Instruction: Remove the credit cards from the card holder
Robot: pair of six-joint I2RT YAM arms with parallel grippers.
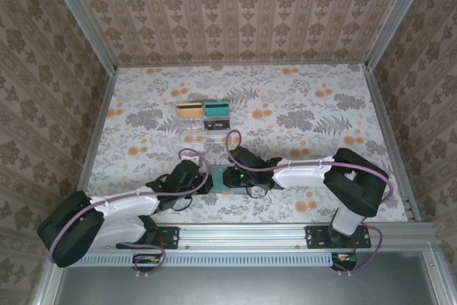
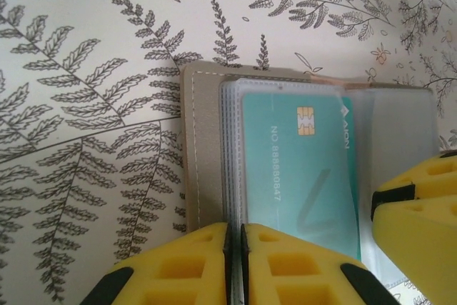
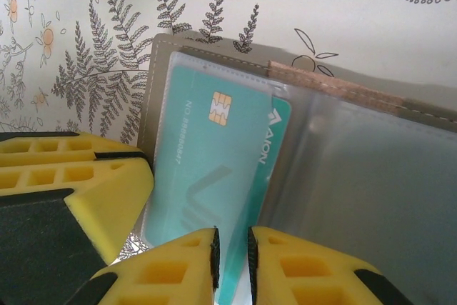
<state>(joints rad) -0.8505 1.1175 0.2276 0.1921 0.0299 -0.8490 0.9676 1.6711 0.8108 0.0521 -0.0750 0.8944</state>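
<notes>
The card holder [image 2: 203, 148] lies open on the fern-patterned table between the two arms [image 1: 222, 177]. A teal-green credit card [image 2: 300, 169] with a gold chip sits in its clear plastic sleeves. My left gripper [image 2: 235, 262] is closing on the left edge of the stack of sleeves, at the holder's left half [image 1: 206, 181]. My right gripper [image 3: 232, 266] is part open at the near edge of the teal credit card [image 3: 207, 155], just right of the left one [image 1: 235, 175]. The holder's right sleeve [image 3: 357, 176] looks empty. Each gripper's yellow fingers [image 2: 418, 212] show in the other's wrist view [image 3: 78, 176].
A clear acrylic stand [image 1: 203, 125] holding an orange card and a teal card stands further back on the table. Metal frame rails [image 1: 382, 126] and patterned walls close the table on three sides.
</notes>
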